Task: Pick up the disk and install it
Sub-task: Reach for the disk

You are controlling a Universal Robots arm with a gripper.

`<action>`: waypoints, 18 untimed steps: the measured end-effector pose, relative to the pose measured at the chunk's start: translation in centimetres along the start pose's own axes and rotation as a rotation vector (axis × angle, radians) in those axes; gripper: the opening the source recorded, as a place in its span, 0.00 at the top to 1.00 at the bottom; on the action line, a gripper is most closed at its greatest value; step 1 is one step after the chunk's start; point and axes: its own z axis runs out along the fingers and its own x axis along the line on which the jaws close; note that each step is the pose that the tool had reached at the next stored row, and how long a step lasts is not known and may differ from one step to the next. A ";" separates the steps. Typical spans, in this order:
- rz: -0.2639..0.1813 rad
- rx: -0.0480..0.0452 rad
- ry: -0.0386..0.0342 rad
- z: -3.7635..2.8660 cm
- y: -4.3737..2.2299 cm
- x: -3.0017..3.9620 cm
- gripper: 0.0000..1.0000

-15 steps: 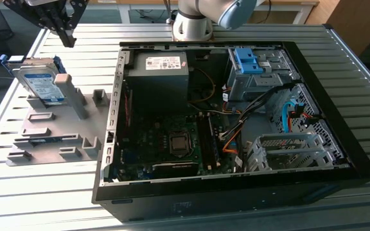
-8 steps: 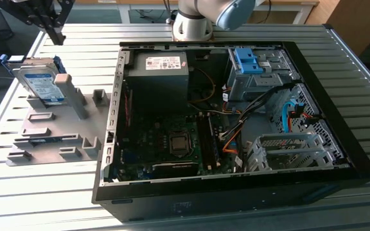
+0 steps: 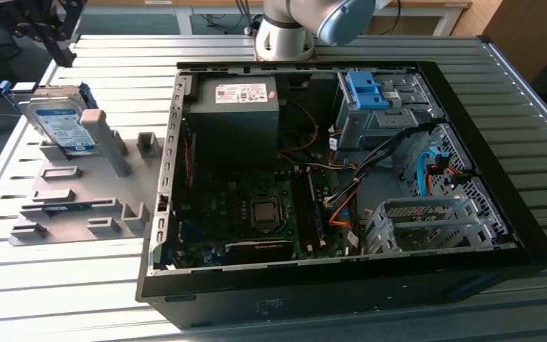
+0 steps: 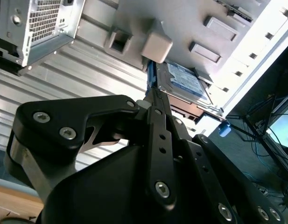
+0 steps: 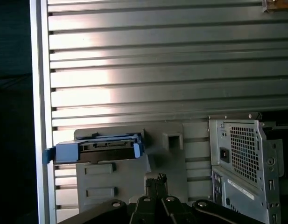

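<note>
The disk (image 3: pixel 60 125) is a silver drive with a white-and-blue label in a blue carrier. It stands tilted in a grey holder plate (image 3: pixel 83 192) at the exterior view's left, beside the open computer case (image 3: pixel 169 214). My gripper (image 3: pixel 63 50) hangs above and behind the disk, apart from it. In the first wrist view the disk's blue carrier edge (image 5: pixel 104 149) lies just beyond my gripper (image 5: pixel 155 181), whose fingers are shut together with nothing between them. The second wrist view shows the disk's label (image 4: pixel 183 81) past the gripper (image 4: pixel 152 95).
Inside the case are a grey power-supply box (image 3: pixel 240 100), a blue latch on a drive bay (image 3: pixel 367 91), metal drive cages (image 3: pixel 426 221) and loose cables. The arm's base (image 3: pixel 283 35) stands behind the case. The holder plate carries several raised grey posts.
</note>
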 end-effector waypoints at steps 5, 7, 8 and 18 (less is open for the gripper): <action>0.000 0.0000 0.0005 0.29 0.07 1.72 0.89; 0.000 0.0000 0.0005 0.31 0.07 1.80 0.89; 0.000 0.0000 0.0006 0.30 0.07 1.80 0.89; 0.000 0.0012 0.0008 0.70 0.21 4.24 0.89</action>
